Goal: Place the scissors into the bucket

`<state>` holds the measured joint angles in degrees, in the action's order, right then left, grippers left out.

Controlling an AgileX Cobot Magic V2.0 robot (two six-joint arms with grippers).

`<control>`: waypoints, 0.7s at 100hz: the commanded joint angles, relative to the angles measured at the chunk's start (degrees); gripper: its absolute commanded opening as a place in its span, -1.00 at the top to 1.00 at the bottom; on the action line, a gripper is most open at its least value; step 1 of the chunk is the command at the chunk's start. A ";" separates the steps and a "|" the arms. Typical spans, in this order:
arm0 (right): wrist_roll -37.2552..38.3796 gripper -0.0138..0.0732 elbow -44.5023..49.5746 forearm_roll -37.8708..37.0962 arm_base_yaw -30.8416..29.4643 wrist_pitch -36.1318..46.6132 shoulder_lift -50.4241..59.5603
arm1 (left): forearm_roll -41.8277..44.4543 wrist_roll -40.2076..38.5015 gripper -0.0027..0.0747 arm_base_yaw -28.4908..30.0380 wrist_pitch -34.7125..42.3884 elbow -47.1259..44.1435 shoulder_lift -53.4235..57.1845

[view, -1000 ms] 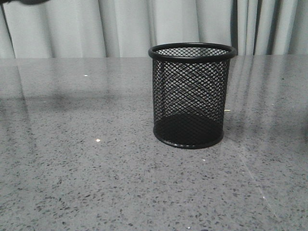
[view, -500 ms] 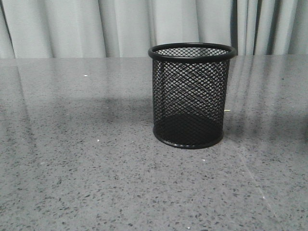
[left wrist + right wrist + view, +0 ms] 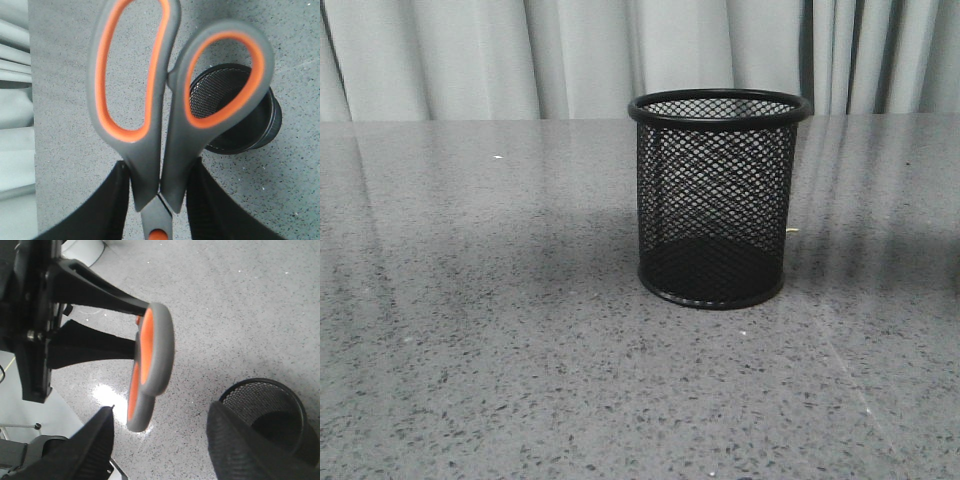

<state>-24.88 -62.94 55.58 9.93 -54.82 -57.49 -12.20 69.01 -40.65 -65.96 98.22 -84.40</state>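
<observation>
The bucket [image 3: 718, 200], a black wire-mesh cup, stands upright and empty on the grey table; neither arm shows in the front view. In the left wrist view my left gripper [image 3: 159, 167] is shut on the scissors [image 3: 150, 150], gripping the base of the grey, orange-lined handles beside the orange pivot dot. The loops point out beyond the fingers, over the bucket [image 3: 252, 132] below. The right wrist view shows the scissors [image 3: 159, 340] held in the air by the left gripper [image 3: 136, 325], off to one side of the bucket [image 3: 265, 405]. My right gripper [image 3: 162, 412] is open, holding nothing.
The speckled grey table [image 3: 470, 350] runs to pale curtains [image 3: 470, 60] at the back. The left arm's black wrist [image 3: 30, 330] fills one side of the right wrist view, close to the table's edge [image 3: 75, 410].
A dark shape at the top left edge of the front view has left the picture, and the faint shadow on the table has drifted toward the bucket. The bucket has not moved.
</observation>
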 commanded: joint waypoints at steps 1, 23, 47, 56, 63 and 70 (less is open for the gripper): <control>-1.05 -0.18 -1.94 4.23 0.15 2.19 -0.09 | -1.56 -0.92 0.72 -0.69 4.01 1.93 1.93; -5.67 -0.18 -1.94 11.94 0.15 1.47 -3.69 | -2.55 -0.92 0.72 -0.69 4.23 1.93 1.93; -9.26 -0.18 -1.94 17.07 0.43 1.12 -7.30 | -2.55 -0.92 0.72 -0.69 4.29 1.93 1.93; -10.75 -0.18 -1.94 18.69 1.60 1.24 -8.44 | -2.55 -0.92 0.72 -0.69 4.29 1.93 1.93; -11.29 -0.18 -1.94 18.84 2.59 1.75 -9.16 | -2.55 -0.92 0.72 -0.69 4.29 1.93 1.93; -11.57 -0.11 -1.94 19.00 3.16 2.06 -9.59 | -2.55 -0.92 0.72 -0.69 4.29 1.93 1.93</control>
<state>-34.87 -62.94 70.54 12.41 -54.35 -67.44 -12.75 68.70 -40.65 -65.10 98.22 -84.40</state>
